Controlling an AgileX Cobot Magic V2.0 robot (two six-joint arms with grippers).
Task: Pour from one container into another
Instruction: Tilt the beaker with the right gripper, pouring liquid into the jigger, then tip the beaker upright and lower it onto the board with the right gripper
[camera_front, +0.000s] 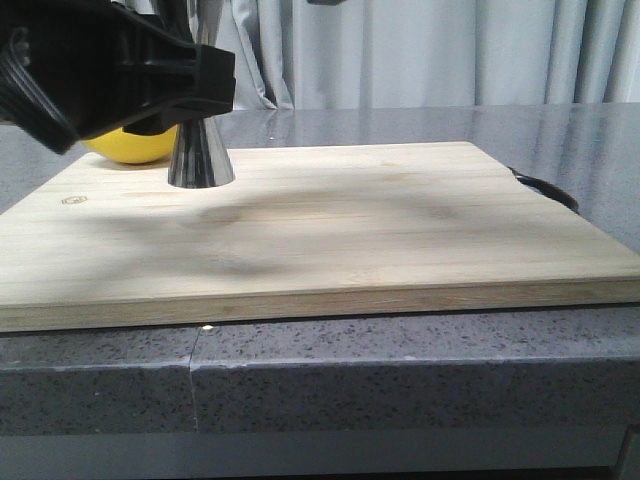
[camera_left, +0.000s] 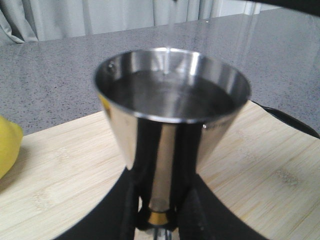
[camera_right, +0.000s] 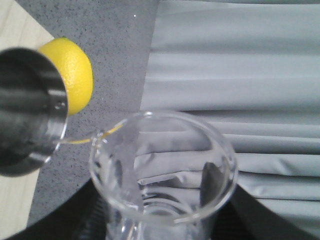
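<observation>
Our right pincer (camera_right: 165, 227) holds the tilted beaker (camera_right: 162, 170), trickling into the jigger (camera_left: 172, 107) our left pincer (camera_left: 159, 220) apparently clamps; overtilting could overshoot the partly filled cup.

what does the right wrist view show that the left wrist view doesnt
Only the right wrist view shows the tipped glass beaker, its lip sending a thin stream over the rim of the jigger.

Only the left wrist view shows liquid pooled in the jigger's cup, its gold waist, and the left gripper around it.

Both show the steel jigger, the lemon beside it, the wooden board, the grey counter and curtain.
</observation>
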